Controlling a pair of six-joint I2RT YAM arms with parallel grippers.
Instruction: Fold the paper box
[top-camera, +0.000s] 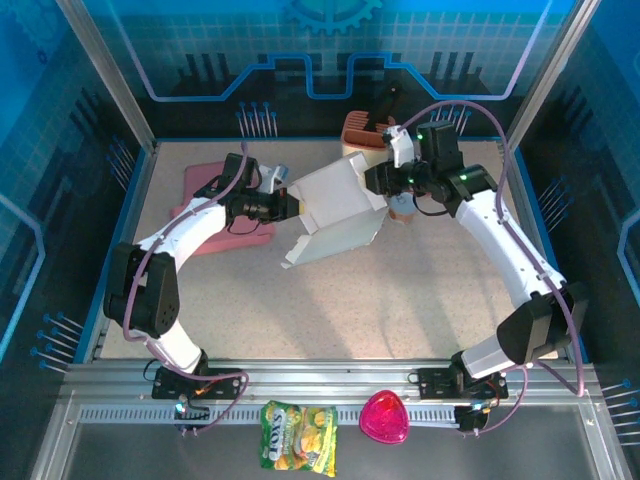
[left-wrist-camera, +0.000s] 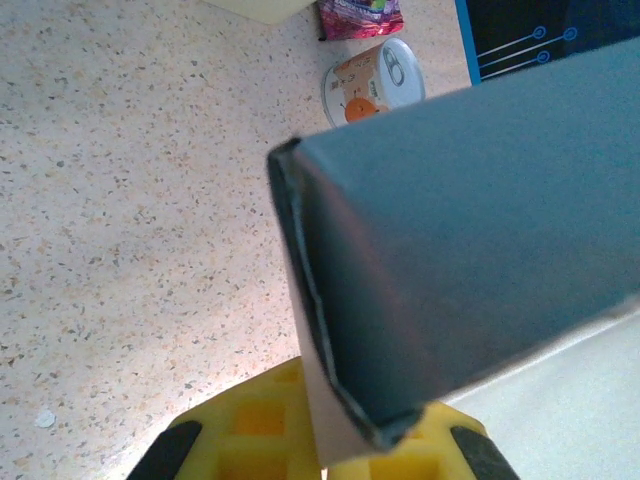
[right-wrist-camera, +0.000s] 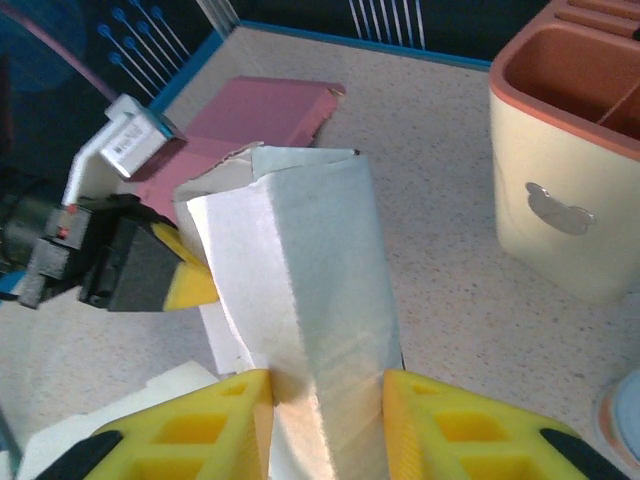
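Paper box (top-camera: 335, 210) was clamped in the closed left gripper (top-camera: 292, 205); the right gripper (right-wrist-camera: 328, 390) was part open, with the box between its jaws.

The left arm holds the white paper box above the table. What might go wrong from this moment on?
1. The left gripper pinches a thin panel of the paper box; the right gripper's jaws stand apart around the box. If the left gripper pulls or twists, the paper may tear or crease in the wrong place.
2. The small cup stands close to the right gripper, near the beige holder. A wide swing of the box might knock it over.
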